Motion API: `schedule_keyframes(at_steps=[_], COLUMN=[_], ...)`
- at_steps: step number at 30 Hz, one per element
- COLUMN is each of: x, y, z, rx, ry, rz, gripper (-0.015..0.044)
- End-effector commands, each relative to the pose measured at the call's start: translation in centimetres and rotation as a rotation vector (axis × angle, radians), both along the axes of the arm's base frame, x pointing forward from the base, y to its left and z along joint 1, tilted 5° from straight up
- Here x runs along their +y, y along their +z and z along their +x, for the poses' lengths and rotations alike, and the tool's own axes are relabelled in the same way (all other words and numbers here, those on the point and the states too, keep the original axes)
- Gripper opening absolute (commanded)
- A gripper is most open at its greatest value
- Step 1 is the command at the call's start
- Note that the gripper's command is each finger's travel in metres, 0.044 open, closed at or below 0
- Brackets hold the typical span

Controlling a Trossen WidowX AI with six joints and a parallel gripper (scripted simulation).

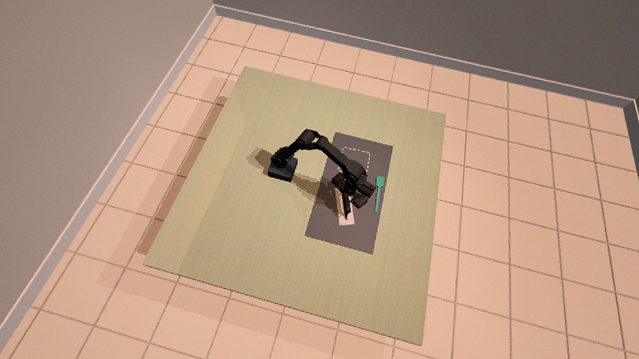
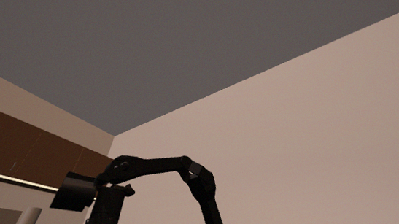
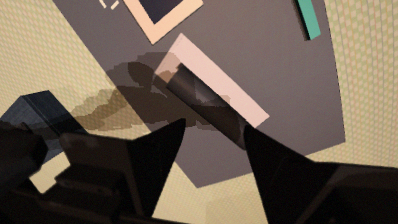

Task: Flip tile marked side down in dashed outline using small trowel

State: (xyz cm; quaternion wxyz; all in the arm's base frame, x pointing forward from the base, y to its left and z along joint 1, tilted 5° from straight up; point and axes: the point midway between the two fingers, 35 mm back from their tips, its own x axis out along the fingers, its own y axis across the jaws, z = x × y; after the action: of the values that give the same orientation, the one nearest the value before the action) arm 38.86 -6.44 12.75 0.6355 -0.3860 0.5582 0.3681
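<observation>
The tile lies flat on the grey mat with its dark mark up; the arm hides it in the top view. The dashed outline is on the mat beyond it. A flat pink plate with a dark cylindrical handle above it lies on the mat. A green tool with a small square blade and thin handle lies near the mat's far edge. Which is the small trowel is not clear. My gripper is open and empty, above the handle and turned across it.
The pale green table surrounds the mat. The arm's dark base stands on the table to the mat's left. The exterior view shows only the arm, walls and cupboards.
</observation>
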Motion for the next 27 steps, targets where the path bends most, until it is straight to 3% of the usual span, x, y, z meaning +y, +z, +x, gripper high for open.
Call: schedule_keyframes(at_steps=[1,27], x=[0.02,0.01], y=[-0.03,-0.03], z=[-0.01,0.08], rx=[-0.003,-0.033], ry=[0.126,0.933], rz=[-0.012,-0.097], gripper=[0.0270,0.0270])
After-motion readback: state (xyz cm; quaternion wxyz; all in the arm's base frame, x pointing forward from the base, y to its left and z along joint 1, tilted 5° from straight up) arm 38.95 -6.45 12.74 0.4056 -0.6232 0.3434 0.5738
